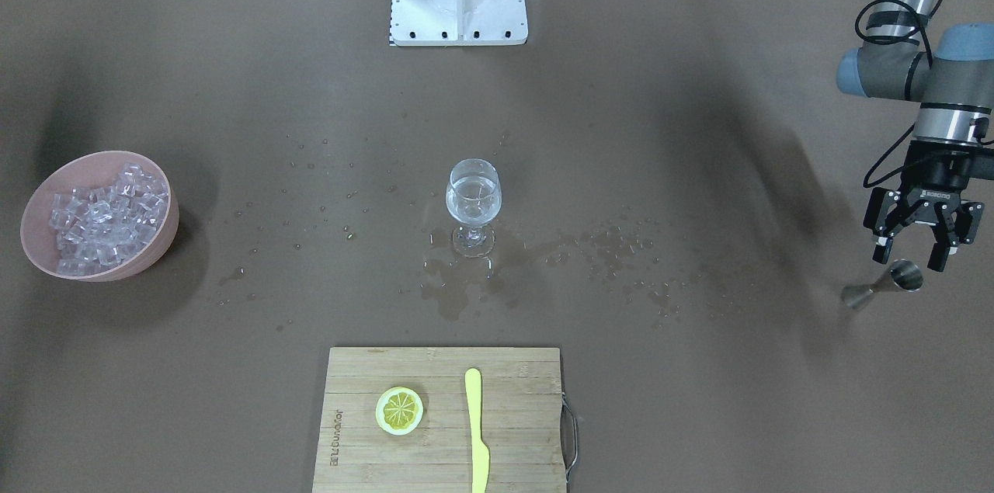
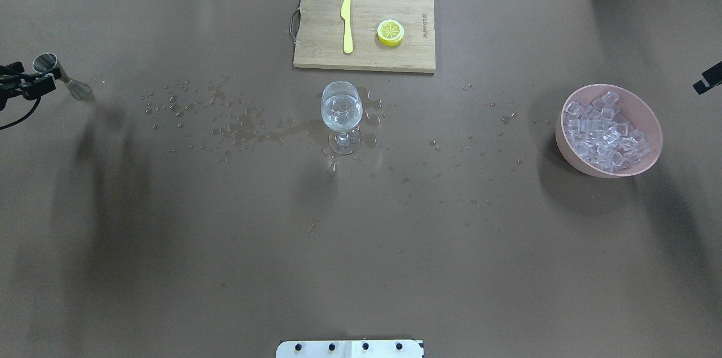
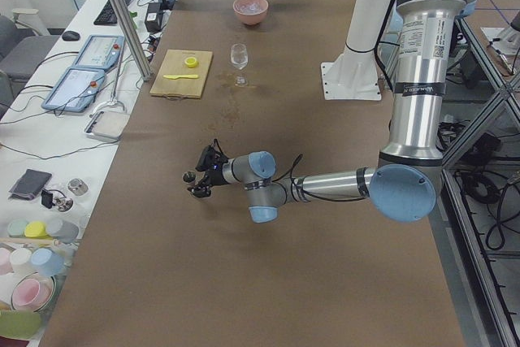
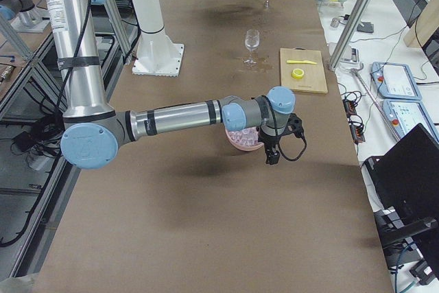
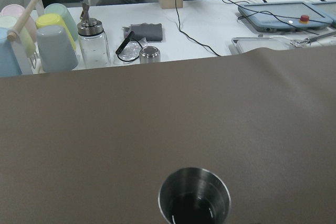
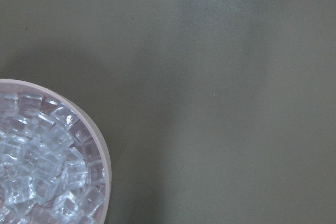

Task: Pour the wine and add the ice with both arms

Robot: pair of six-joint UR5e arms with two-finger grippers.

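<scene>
Left gripper [image 1: 908, 260] hangs by the desk's left end, jaws spread wide, gripping nothing. The jigger [image 1: 905, 276] stands upright just under and between its fingers, and whether they touch it I cannot tell. The wrist view looks straight into the cup, which holds only a thin film of liquid, so it is probably parked here out of the pour path.

The glass [image 1: 473, 202] stands upright mid-desk with the wine [image 1: 472, 196] over halfway up its bowl. Puddles [image 1: 458, 291] and drops spread around its foot. The pour looks done.

The ice [image 1: 105, 213] is all heaped in the pink bowl [image 1: 151, 256] near the right end, well apart from the glass; no cubes show in the glass. The right gripper [image 4: 273, 150] hovers beside the bowl's outer rim, likely staged for a scoop or grab. It is spread wide.

The board [image 1: 512, 431] sits mid far edge with the lemon [image 1: 400, 410] and knife [image 1: 475, 431] lying on it.
</scene>
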